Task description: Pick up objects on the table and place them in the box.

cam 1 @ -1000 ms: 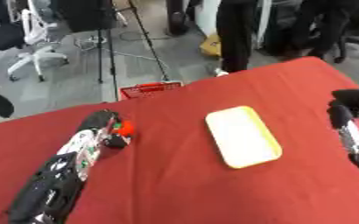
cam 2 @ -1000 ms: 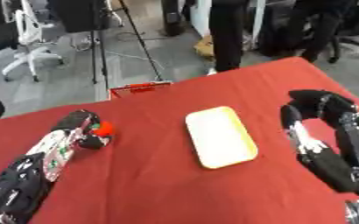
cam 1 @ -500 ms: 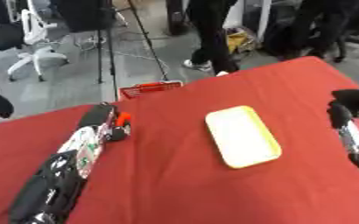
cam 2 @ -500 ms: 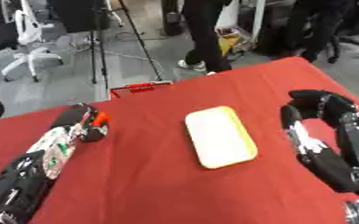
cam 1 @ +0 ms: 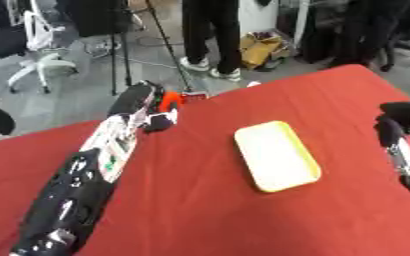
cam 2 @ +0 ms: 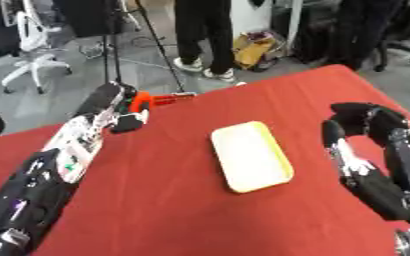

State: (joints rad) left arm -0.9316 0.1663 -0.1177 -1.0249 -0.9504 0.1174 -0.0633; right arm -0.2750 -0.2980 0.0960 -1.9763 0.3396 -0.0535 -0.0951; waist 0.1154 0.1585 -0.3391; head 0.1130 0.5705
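My left arm stretches up the table's left side, and my left hand [cam 2: 112,107] is in the air well above the table, curled on a small orange object [cam 2: 140,101]. The hand and object are right beside a red box [cam 2: 172,98] that pokes up just beyond the table edge; most of the box is hidden. A shallow yellow rectangular tray [cam 1: 276,155] lies in the middle of the red tablecloth [cam 1: 200,200], untouched. My right hand [cam 2: 366,131] hovers at the right side, fingers relaxed and bent, holding nothing.
Past the far table edge are a tripod [cam 1: 147,30], office chairs [cam 1: 33,55], a yellow bag [cam 1: 261,47] and standing people's legs [cam 1: 210,35]. The table's right corner [cam 1: 366,67] lies close to my right hand.
My left hand has lifted the orange object up off the table toward the red box. The yellow tray and my right hand have stayed put.
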